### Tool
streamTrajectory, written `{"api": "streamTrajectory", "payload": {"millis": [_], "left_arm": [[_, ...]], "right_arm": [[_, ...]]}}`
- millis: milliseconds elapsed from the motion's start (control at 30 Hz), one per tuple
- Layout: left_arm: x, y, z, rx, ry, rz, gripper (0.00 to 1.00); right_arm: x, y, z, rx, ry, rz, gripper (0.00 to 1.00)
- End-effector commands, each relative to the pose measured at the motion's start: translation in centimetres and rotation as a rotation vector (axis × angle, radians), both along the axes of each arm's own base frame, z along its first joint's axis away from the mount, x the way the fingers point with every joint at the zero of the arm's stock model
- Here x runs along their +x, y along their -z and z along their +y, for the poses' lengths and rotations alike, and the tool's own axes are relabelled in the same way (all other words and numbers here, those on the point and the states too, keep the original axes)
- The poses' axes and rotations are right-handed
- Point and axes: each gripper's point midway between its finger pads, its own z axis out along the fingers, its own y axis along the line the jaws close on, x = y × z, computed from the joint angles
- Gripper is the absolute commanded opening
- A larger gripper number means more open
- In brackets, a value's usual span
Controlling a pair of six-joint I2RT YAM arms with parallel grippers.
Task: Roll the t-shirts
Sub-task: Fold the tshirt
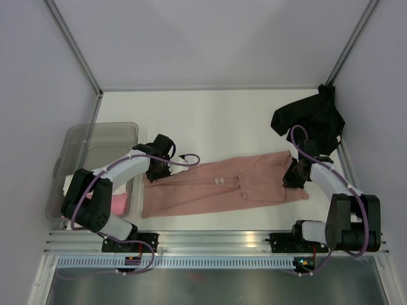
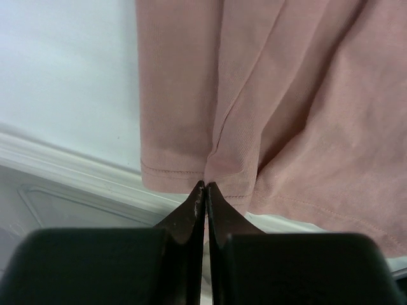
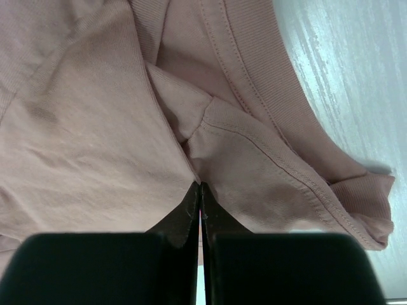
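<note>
Top view: across the middle of the frame, salmon-pink t-shirt (image 1: 216, 184) laid long and flat, left gripper (image 1: 154, 173) at its left end and right gripper (image 1: 292, 180) at its right end, probably to keep it stretched for rolling; black t-shirt (image 1: 308, 117) heaped at upper right, not yet rolled. Left wrist view: at bottom centre, fingertips (image 2: 194, 206) pressed together, nipping the hem. Right wrist view: likewise closed on a fold beside the collar.

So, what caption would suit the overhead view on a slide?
Left gripper and right gripper pinch opposite ends of the salmon-pink t-shirt; black t-shirt lies crumpled farther back.
</note>
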Motion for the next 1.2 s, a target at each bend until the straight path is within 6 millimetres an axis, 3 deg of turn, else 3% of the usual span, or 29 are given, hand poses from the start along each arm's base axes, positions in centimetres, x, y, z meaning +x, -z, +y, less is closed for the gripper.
{"api": "streamTrajectory", "payload": {"millis": [0,233,533,667,700,767,1167], "left_arm": [[-0.6,-0.7,-0.6,-0.015,-0.001,-0.046,0.06],[-1.9,-0.3,0.1,0.036,0.036,-0.062,0.05],[-3.3,0.2,1.0,0.104,0.129,-0.043,0.18],[-3.1,0.0,1.2,0.126,0.131,-0.045,0.21],[-3.0,-0.1,1.1,0.122,0.133,-0.047,0.18],[-2.9,-0.4,0.9,0.11,0.132,-0.055,0.03],[-3.0,-0.4,0.4,0.076,0.131,-0.054,0.02]], "right_arm": [[0.1,-0.8,-1.0,-0.042,0.053,-0.007,0.0],[0.8,-2.4,-2.8,-0.101,0.14,-0.038,0.0],[0.3,-1.2,-2.2,-0.073,0.119,0.0,0.02],[0.2,-1.1,-2.9,-0.111,0.126,0.008,0.03],[0.2,-1.2,-3.1,-0.123,0.129,0.007,0.03],[0.2,-1.2,-3.5,-0.14,0.146,0.003,0.0],[-0.2,-1.4,-4.5,-0.151,0.206,-0.005,0.0]]}}
